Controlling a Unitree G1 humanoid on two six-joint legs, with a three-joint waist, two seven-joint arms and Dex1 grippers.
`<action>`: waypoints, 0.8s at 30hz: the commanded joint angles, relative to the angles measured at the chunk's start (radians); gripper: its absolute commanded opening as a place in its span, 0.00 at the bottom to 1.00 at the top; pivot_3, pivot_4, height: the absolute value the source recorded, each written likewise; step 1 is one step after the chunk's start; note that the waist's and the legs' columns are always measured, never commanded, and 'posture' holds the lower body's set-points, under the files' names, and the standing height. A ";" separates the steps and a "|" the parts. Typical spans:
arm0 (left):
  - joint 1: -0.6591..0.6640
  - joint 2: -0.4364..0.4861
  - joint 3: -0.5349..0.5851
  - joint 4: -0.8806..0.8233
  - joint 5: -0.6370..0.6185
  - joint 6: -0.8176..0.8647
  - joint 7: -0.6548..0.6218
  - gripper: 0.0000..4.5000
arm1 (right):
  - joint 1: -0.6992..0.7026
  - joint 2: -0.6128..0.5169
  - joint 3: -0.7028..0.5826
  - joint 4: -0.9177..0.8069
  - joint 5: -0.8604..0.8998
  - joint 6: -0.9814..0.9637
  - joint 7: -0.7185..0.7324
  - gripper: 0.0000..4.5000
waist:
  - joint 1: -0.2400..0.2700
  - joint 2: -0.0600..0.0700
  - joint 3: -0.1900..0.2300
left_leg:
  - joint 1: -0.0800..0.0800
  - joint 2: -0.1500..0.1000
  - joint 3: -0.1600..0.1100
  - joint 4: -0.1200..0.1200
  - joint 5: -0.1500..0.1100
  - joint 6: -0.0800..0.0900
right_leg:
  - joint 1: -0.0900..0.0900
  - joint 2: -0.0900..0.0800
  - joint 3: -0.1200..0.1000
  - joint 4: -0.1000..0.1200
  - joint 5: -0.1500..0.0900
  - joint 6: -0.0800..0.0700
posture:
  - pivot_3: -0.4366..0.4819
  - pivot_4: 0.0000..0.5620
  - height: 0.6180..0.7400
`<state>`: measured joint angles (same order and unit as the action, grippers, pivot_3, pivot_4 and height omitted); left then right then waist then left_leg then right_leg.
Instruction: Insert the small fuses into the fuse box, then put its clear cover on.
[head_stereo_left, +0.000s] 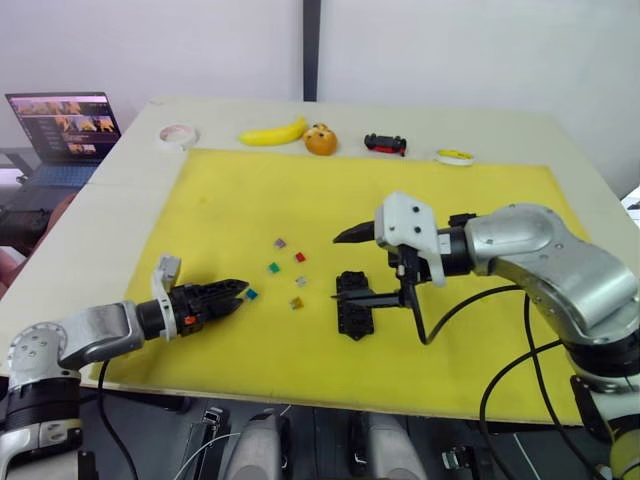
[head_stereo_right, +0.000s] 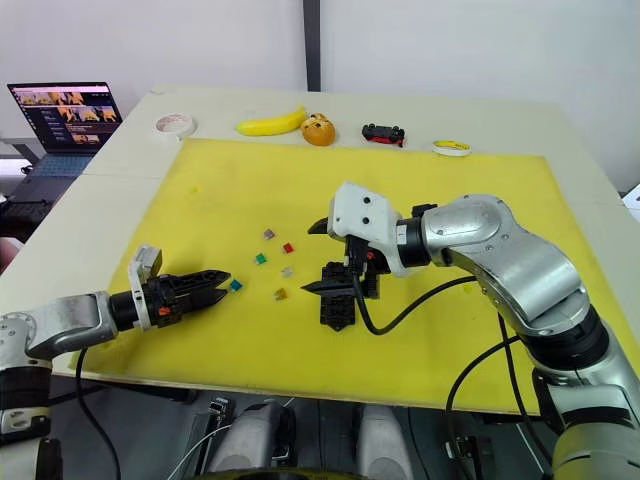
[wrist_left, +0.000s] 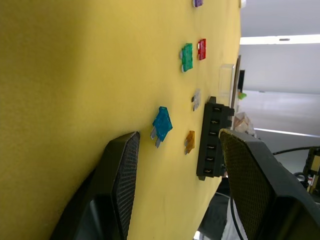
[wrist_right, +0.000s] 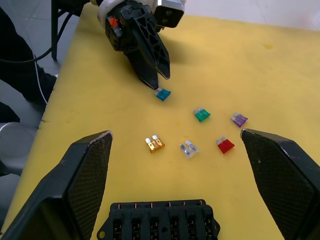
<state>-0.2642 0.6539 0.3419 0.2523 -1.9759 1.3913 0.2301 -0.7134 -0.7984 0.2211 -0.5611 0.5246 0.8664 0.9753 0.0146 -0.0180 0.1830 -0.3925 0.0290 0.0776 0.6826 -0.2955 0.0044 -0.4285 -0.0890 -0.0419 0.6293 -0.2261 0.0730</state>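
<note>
Several small fuses lie loose on the yellow mat (head_stereo_left: 480, 330): purple (head_stereo_left: 280, 242), red (head_stereo_left: 300, 257), green (head_stereo_left: 273, 268), clear grey (head_stereo_left: 301, 281), amber (head_stereo_left: 296, 303) and blue (head_stereo_left: 251, 294). My left gripper (head_stereo_left: 238, 293) is open and low on the mat, its tips just short of the blue fuse (wrist_left: 161, 125). The black fuse box (head_stereo_left: 354, 303) lies to the right of the fuses. My right gripper (head_stereo_left: 336, 268) hangs wide open above the box, holding nothing. The clear cover (wrist_left: 226, 79) shows faintly beyond the box.
Along the table's far edge are a tape roll (head_stereo_left: 178, 134), a banana (head_stereo_left: 272, 132), an orange toy (head_stereo_left: 320, 140), a black-and-red toy car (head_stereo_left: 386, 144) and a small yellow-and-white ring (head_stereo_left: 454, 156). A laptop (head_stereo_left: 65, 125) stands at the far left.
</note>
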 joint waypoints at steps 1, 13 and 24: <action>-0.030 -0.006 -0.013 -0.001 0.004 -0.018 0.021 0.60 | -0.004 -0.005 -0.023 -0.033 0.005 -0.004 -0.010 0.98 | 0.000 0.000 0.000 | 0.000 0.000 0.000 0.000 0.000 0.000 | 0.000 0.000 0.000 0.000 0.000 0.000 | 0.48 0.27 0.98; -0.034 0.006 -0.070 -0.041 0.004 -0.016 0.030 0.60 | -0.007 -0.003 -0.020 -0.038 0.006 -0.002 -0.022 0.98 | 0.000 0.000 0.000 | 0.000 0.000 0.000 0.000 0.000 0.000 | 0.000 -0.001 0.000 -0.001 0.000 0.000 | 0.48 0.27 0.98; -0.011 0.017 -0.095 -0.067 0.004 -0.033 0.023 0.60 | -0.006 -0.005 -0.020 -0.044 0.006 -0.002 -0.024 0.98 | -0.001 0.000 0.000 | -0.001 -0.001 0.000 0.000 -0.001 0.001 | 0.000 -0.004 0.000 -0.002 0.000 -0.001 | 0.48 0.27 0.98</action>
<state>-0.2860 0.6684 0.2693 0.2012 -1.9744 1.3570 0.2548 -0.7133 -0.7986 0.2211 -0.5675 0.5253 0.8675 0.9570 0.0141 -0.0179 0.1830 -0.3938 0.0272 0.0771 0.6825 -0.2964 0.0056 -0.4283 -0.0933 -0.0421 0.6271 -0.2265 0.0723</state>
